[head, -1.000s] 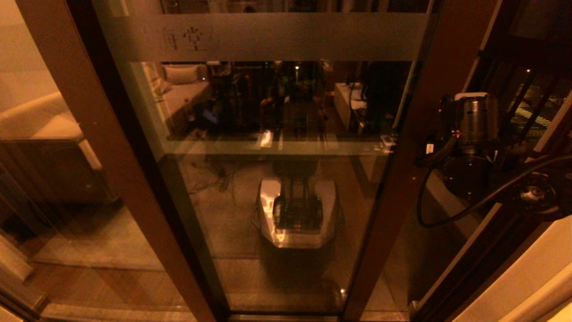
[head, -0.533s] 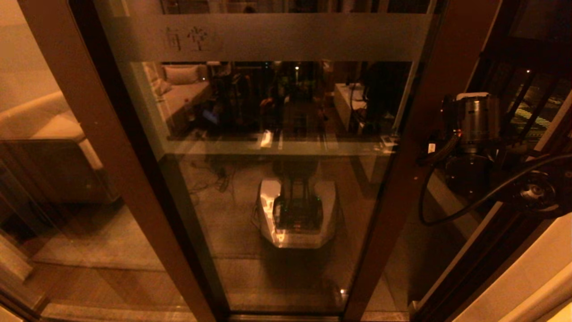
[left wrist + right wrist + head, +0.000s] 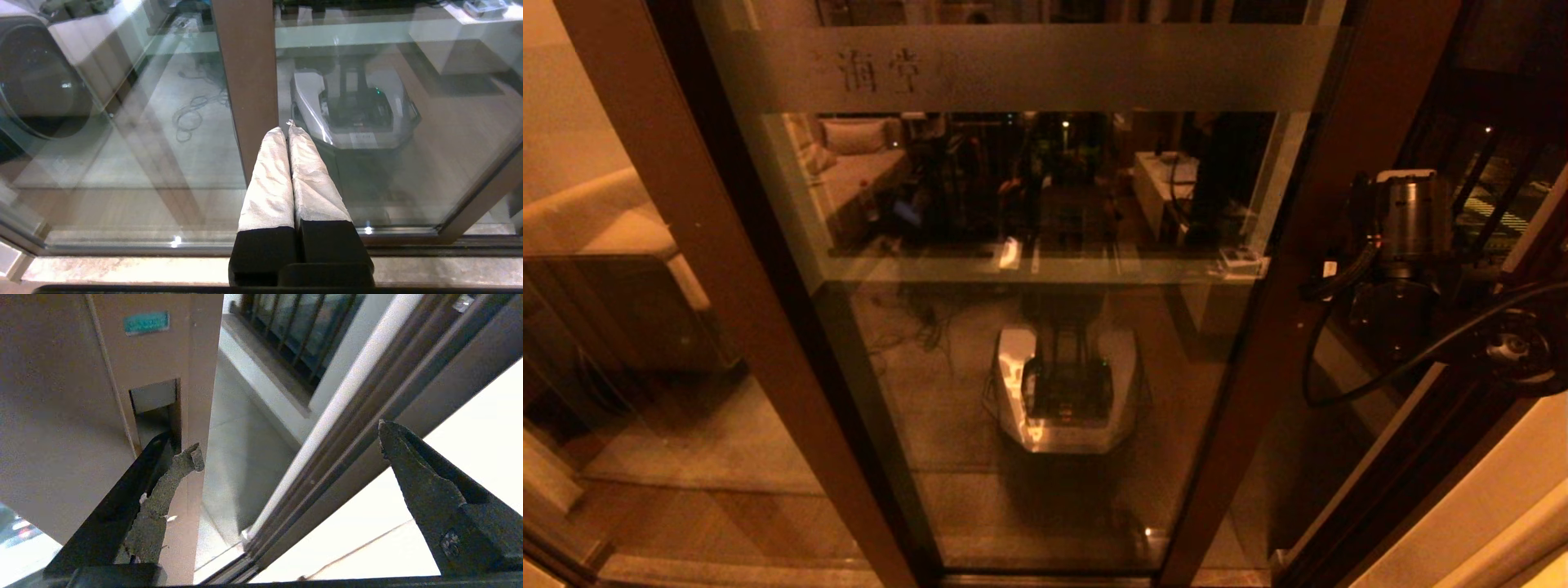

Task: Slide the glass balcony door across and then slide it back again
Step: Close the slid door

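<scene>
Frosted band (image 3: 1029, 67) on the glass balcony door (image 3: 1045, 327) reads 海堂ish; door slid right since. Right pincer (image 3: 286, 445) spread, left pincer (image 3: 288, 130) pressed together.

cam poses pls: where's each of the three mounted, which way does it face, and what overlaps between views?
Head view: on the head, looking forward and down at the glass balcony door; the right arm shows by its stile.
Left wrist view: behind the shut left gripper, facing a brown post and glass.
Right wrist view: behind the open right gripper, one finger in the slot handle.
Shared: the robot's reflection appears in head and left wrist views.
</scene>
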Available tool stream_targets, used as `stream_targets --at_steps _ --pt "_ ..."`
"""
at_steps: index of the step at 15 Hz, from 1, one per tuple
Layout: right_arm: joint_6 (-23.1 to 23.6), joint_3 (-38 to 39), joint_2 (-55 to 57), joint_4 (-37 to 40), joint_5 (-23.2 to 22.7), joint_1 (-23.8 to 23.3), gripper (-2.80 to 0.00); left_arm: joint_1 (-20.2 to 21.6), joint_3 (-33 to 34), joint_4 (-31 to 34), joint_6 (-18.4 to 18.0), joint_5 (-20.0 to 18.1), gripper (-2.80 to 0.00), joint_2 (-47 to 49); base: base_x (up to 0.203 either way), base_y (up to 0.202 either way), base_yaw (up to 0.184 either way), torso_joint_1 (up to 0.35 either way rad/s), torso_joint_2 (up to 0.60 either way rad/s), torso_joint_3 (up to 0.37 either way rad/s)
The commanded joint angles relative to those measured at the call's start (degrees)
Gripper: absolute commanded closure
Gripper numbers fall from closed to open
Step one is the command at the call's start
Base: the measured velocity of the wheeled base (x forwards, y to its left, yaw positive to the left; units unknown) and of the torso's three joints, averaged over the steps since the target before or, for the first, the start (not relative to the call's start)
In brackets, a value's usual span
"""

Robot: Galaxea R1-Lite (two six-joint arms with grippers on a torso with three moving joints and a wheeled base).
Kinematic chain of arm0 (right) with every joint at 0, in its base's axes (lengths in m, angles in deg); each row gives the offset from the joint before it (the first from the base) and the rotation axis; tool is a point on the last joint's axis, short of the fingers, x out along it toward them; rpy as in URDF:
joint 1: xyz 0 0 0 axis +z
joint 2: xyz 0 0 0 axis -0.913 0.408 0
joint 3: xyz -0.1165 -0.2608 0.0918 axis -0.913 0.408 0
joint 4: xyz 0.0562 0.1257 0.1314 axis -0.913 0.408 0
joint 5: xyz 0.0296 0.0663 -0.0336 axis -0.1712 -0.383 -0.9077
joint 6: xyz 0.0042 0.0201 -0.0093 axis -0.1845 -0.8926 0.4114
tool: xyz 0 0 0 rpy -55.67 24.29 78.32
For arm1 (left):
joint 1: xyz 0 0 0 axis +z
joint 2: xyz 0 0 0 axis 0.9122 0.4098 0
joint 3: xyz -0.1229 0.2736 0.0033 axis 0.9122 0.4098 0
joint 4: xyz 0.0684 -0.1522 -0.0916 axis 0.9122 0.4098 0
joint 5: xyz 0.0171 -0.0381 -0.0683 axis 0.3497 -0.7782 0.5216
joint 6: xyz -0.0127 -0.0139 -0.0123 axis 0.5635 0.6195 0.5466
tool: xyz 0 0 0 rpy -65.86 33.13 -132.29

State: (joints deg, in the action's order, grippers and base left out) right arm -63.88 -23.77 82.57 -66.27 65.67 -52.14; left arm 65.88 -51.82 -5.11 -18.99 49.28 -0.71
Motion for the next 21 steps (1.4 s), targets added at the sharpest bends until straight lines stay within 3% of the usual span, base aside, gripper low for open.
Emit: stream_targets --at_steps 1,14,17,21 --pt "0.1 0.4 -0.5 -0.1 0.1 -0.2 -2.8 0.0 0.0 0.0 0.0 0.0 0.0 0.0 0.0 0.0 0.0 0.0 0.0 0.0" --pt "3.0 1.8 -4.1 0.0 -0.2 -5.4 -2.8 0.0 0.0 0.0 -0.1 0.0 0.0 0.0 0.0 0.0 0.0 0.0 0.0 0.0" --pt "3.0 2.6 -5.1 0.1 -0.8 -4.4 -2.8 0.0 0.0 0.0 -0.1 0.0 0.0 0.0 0.0 0.0 0.0 0.0 0.0 0.0" --pt "2.9 4.9 -7.5 0.1 -1.0 1.0 -2.8 0.0 0.0 0.0 -0.1 0.0 0.0 0.0 0.0 0.0 0.0 0.0 0.0 0.0"
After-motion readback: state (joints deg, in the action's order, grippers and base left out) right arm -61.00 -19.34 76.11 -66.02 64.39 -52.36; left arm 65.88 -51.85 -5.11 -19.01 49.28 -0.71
